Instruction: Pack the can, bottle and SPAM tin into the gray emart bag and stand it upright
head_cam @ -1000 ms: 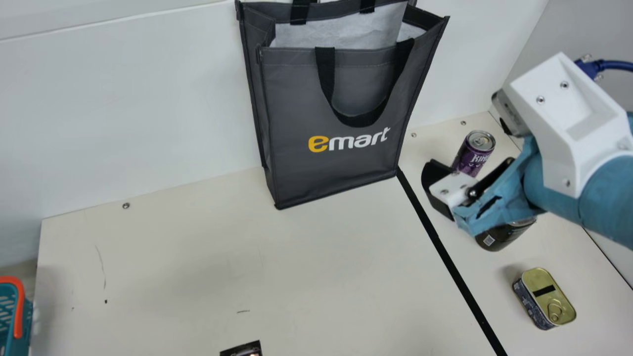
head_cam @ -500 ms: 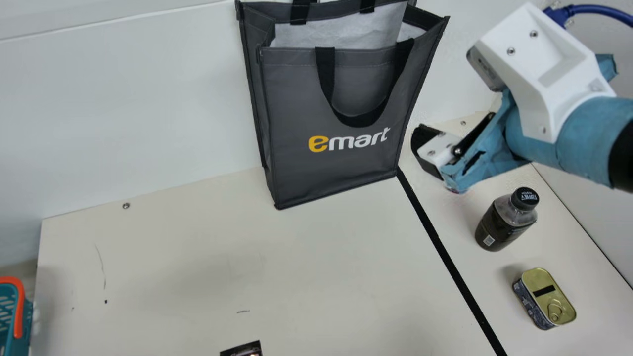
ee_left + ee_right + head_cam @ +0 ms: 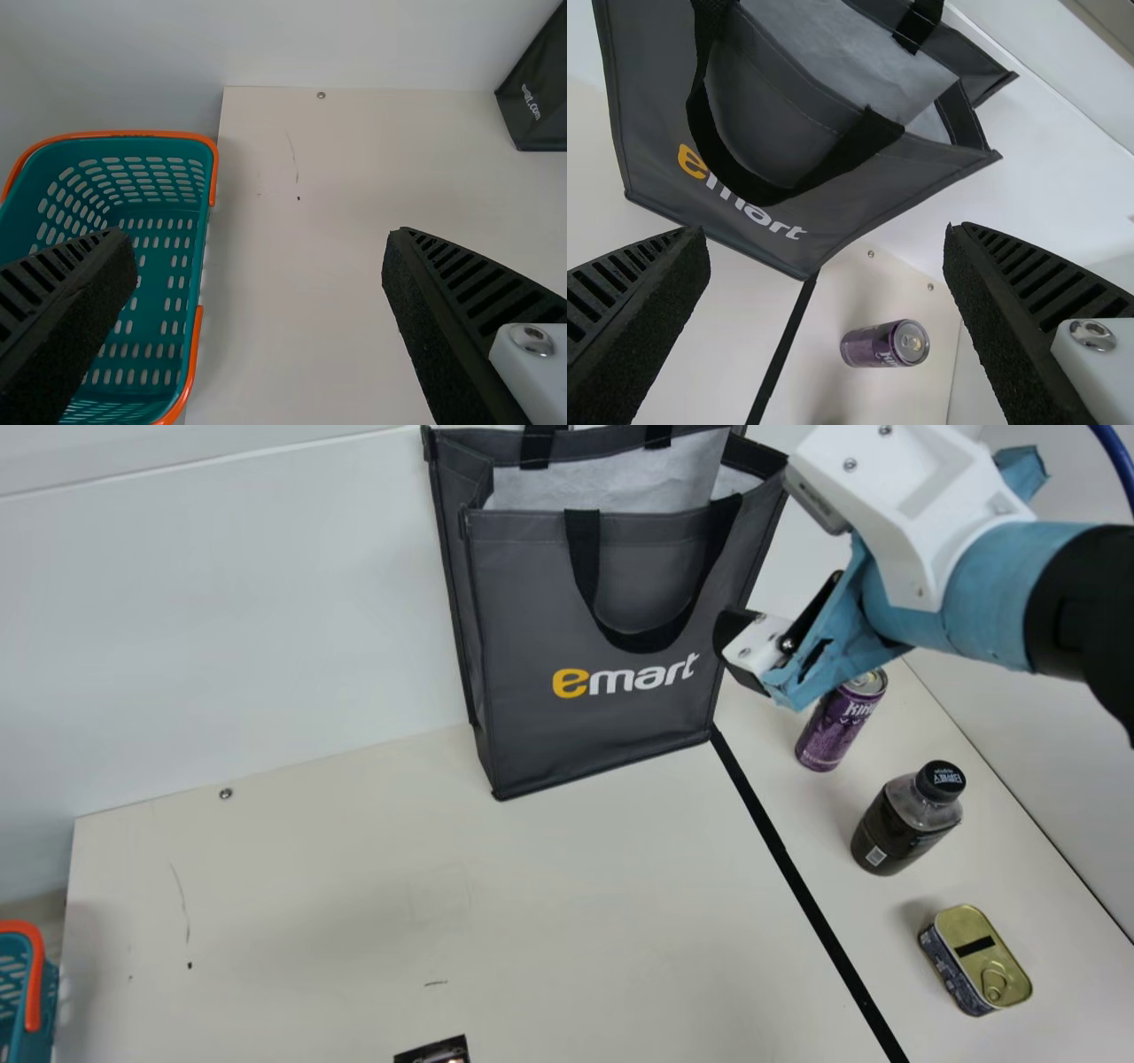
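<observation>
In the main view my right gripper (image 3: 749, 660) hangs by the right edge of the gray emart bag (image 3: 602, 717), above and left of the purple can (image 3: 828, 731). The bag stands upright against the back wall, its top open. The dark bottle (image 3: 899, 824) stands in front of the can, and the SPAM tin (image 3: 979, 961) lies nearer the front. In the right wrist view the right gripper (image 3: 826, 301) is open with nothing held, the can (image 3: 884, 344) and the bag (image 3: 780, 115) beyond it. My left gripper (image 3: 261, 310) stands open and empty in the left wrist view.
A teal basket with an orange rim (image 3: 213, 164) stands at the table's left side. A black tape line (image 3: 797, 886) runs between the bag side and the groceries. A small dark item (image 3: 434, 1051) shows at the main view's lower edge.
My right gripper has risen and moved left, away from the can and towards the bag. The bottle and can, partly or wholly hidden by that arm earlier, show more fully.
</observation>
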`<action>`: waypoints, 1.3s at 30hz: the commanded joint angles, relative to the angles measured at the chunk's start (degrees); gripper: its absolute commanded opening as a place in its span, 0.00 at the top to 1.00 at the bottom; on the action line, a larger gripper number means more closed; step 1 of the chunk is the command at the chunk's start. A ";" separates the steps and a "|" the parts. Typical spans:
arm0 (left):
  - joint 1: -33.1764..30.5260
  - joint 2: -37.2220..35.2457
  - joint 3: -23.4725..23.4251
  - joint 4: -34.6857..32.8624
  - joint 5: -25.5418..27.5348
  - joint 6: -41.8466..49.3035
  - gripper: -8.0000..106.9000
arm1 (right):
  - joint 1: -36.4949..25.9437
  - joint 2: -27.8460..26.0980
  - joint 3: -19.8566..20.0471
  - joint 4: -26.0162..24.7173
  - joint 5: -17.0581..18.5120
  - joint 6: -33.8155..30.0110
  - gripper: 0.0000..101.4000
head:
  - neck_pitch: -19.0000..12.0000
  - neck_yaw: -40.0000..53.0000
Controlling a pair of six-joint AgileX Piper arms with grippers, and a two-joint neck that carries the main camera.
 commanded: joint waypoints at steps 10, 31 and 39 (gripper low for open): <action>0.00 0.00 0.00 0.00 0.00 0.00 0.15 | -0.10 5.23 -4.73 1.27 0.00 -4.26 0.06 | -1.39 -0.05; 0.00 0.00 0.00 0.00 0.00 0.00 0.15 | 2.66 16.26 -14.27 0.35 0.00 -13.26 0.06 | -1.39 -0.05; 0.00 0.00 0.00 0.00 0.00 0.00 0.15 | 3.53 20.17 -17.86 -0.42 0.00 -17.20 0.06 | -1.39 -0.05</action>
